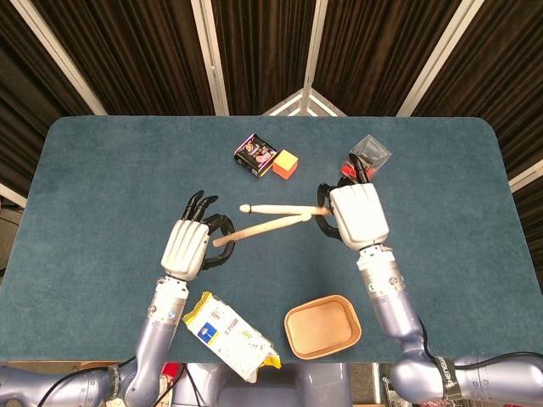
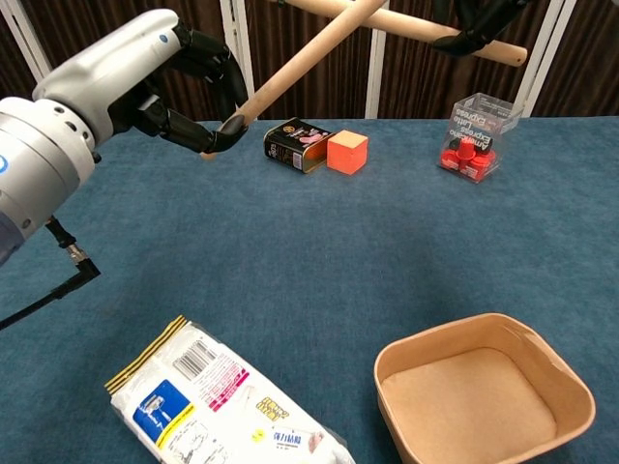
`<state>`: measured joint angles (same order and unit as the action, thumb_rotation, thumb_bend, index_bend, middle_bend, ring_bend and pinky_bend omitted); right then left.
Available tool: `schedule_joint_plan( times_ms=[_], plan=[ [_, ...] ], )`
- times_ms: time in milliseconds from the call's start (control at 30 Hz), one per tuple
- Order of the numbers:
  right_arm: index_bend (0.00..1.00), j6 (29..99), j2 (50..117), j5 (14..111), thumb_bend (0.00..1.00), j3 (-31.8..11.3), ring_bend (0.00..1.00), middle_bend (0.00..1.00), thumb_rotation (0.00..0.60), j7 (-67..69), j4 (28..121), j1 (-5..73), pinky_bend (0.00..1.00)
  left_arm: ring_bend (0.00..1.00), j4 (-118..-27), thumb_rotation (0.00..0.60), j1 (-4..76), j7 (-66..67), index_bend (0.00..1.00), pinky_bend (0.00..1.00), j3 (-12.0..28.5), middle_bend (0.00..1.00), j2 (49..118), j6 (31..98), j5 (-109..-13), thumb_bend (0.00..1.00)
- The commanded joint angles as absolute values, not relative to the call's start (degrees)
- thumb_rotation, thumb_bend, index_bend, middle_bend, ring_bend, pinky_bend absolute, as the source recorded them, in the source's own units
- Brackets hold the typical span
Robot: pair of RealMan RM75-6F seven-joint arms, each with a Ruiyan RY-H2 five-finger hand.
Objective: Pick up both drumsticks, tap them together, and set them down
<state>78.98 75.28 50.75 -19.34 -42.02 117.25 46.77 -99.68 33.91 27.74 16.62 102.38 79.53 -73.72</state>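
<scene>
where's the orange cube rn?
Head view: orange cube sits on the table's far side, centre, touching the dark tin on its left.

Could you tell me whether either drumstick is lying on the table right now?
No, the left hand and right hand each hold a drumstick above the table.

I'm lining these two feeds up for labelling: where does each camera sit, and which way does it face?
Head view: high above the near table edge, looking down; shows both arms, left hand and right hand, each holding a drumstick.
Chest view: low at the near edge, looking across the table to the curtain; shows the left hand and only the right hand's fingers.
Shared: crossed drumsticks, orange cube, bowl, snack bag.
</scene>
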Motion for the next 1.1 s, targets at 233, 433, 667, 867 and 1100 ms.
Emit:
schedule_joint_plan(
  times_ms=[233,433,667,867,1100],
  plan=[
    [0.62,79.9,76.1,51.0,0.48,-18.8,0.45,0.69,0.600,-43.6,118.3,47.2,0.04,0.14,-99.2,0.600,34.2,28.1,0.55,0.00,17.4,0.63,103.1,80.7,-74.1,0.48],
    [0.62,80.2,76.2,51.1,0.49,-18.7,0.45,0.69,0.600,-44.1,118.9,47.3,0.04,0.14,-99.0,0.600,34.3,28.5,0.55,0.00,17.6,0.64,103.3,80.8,-73.6,0.48],
    [0.62,80.4,76.1,51.2,0.49,-18.7,0.45,0.69,0.600,-44.3,119.2,47.3,0.04,0.14,-98.8,0.600,34.6,29.0,0.55,0.00,17.7,0.64,103.8,80.8,-73.4,0.48],
    [0.62,79.9,75.8,50.9,0.49,-18.6,0.45,0.69,0.600,-43.7,118.7,47.1,0.04,0.14,-98.4,0.600,34.8,29.0,0.55,0.00,17.9,0.64,104.1,80.6,-72.9,0.48],
    [0.62,79.7,75.6,52.2,0.49,-18.0,0.45,0.69,0.600,-43.1,118.9,46.9,0.03,0.14,-96.6,0.600,35.2,28.9,0.55,0.00,17.8,0.64,104.9,79.9,-72.2,0.48]
  ],
)
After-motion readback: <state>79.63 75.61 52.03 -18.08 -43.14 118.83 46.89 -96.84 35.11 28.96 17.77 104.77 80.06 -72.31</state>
